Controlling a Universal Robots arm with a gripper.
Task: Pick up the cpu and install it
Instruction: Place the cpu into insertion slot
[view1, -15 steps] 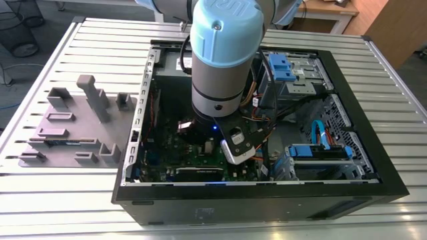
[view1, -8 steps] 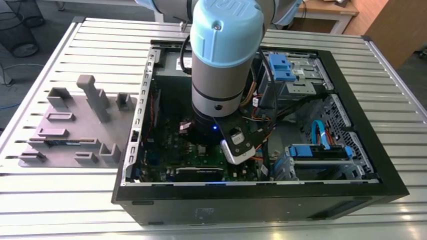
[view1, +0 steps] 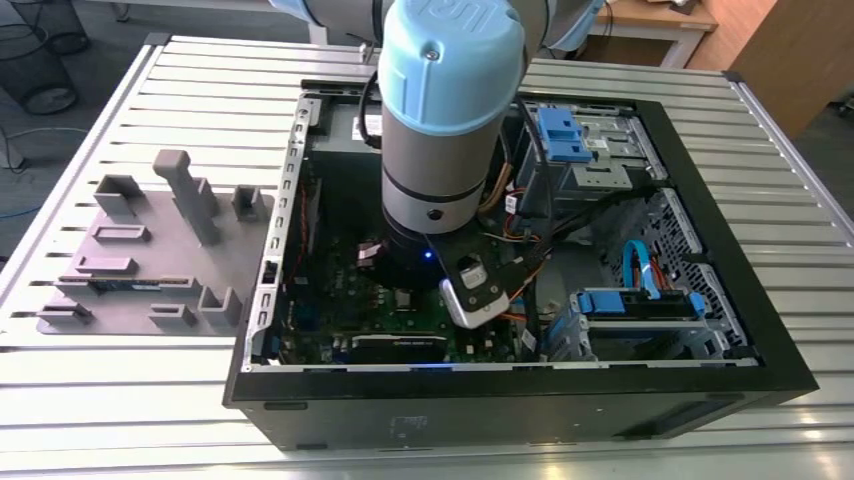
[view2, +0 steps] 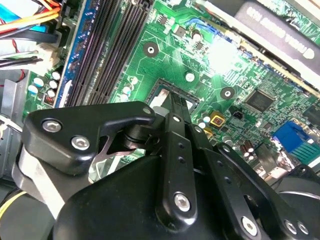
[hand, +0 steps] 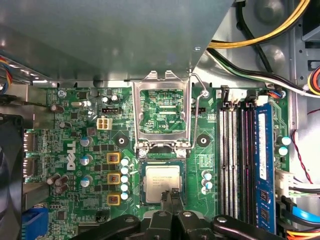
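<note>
The cpu (hand: 161, 181), a small square chip with a dull silvery top, lies flat in the socket on the green motherboard (hand: 75, 125). The socket's metal frame lid (hand: 162, 117) stands hinged open beside it. My gripper (hand: 170, 193) has its two black fingers pressed together, tips at the cpu's edge, with nothing seen between them. In the second wrist view the gripper (view2: 173, 106) points down at the dark socket, and a pale patch of the cpu (view2: 156, 101) shows beside the fingers. In the exterior view the arm (view1: 441, 130) reaches down into the open computer case (view1: 747, 300).
Black memory slots (hand: 232, 160) and a blue memory stick (hand: 263, 165) run beside the socket. A grey metal box (hand: 115, 35) overhangs the board. Cables (hand: 260, 40) cross the case corner. A grey fixture tray (view1: 147, 250) sits on the slatted table at the exterior view's left.
</note>
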